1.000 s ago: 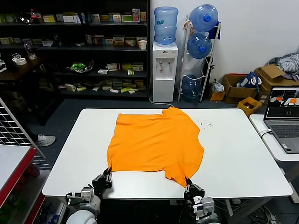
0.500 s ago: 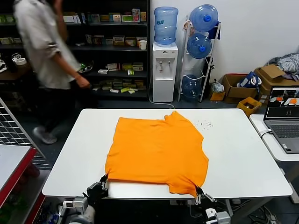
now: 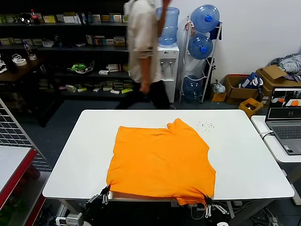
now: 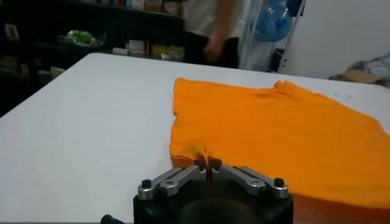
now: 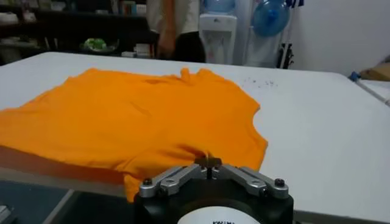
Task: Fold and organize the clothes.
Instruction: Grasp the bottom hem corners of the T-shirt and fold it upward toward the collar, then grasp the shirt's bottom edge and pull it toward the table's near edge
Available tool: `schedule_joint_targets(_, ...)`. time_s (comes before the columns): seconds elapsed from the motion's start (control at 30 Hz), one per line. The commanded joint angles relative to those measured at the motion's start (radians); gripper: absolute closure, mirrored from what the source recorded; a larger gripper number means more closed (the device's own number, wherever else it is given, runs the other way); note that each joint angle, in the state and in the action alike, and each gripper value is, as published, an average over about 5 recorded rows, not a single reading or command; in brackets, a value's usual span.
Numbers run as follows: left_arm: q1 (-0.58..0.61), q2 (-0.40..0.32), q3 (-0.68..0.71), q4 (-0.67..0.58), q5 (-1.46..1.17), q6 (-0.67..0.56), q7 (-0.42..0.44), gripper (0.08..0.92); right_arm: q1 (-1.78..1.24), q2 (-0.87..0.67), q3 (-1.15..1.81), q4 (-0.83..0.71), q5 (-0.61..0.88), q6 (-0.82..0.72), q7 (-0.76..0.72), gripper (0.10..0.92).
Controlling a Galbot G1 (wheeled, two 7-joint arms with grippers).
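The clothes, one bright orange T-shirt [image 3: 160,160], lie spread flat on the white table [image 3: 244,155], with the near side hanging slightly over the near edge. My left gripper [image 3: 104,194] is shut on the near left hem corner [image 4: 206,155] at the table's front edge. Over at the near shoulder, by the sleeve, my right gripper [image 3: 207,203] is shut on the fabric, just below the table edge. Both arms are mostly out of the head view. No lettering shows on the upper side.
A person [image 3: 143,52] walks behind the table in front of the shelves. A laptop [image 3: 286,120] stands on a side table at the right. Small dark specks [image 3: 206,125] lie on the table beyond the shirt. A wire rack [image 3: 14,136] stands at the left.
Both grippers have pulled back toward me, dragging the shirt's near side to the near table edge. The person has walked from the left to behind the table's middle.
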Motion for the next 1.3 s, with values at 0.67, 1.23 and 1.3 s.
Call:
schedule_joint_targets(0.67,-0.526,-0.011,0.162,0.366,-0.092,0.003,-0.002,0.895,0.599,-0.181,-0.165,-0.311,0.282,-0.142,0.082,0.901)
schedule_joint_targets(1.23,-0.408,0.002,0.098,0.285,-0.075,0.036,0.012,0.567,0.551,-0.166,-0.137,-0.326,0.178,-0.091,-0.007,0.489)
schedule_joint_targets(1.3,-0.36,0.003,0.073,0.252,-0.071,0.035,0.012,0.507,0.502,-0.17,-0.103,-0.306,0.172,-0.082,-0.019,0.437)
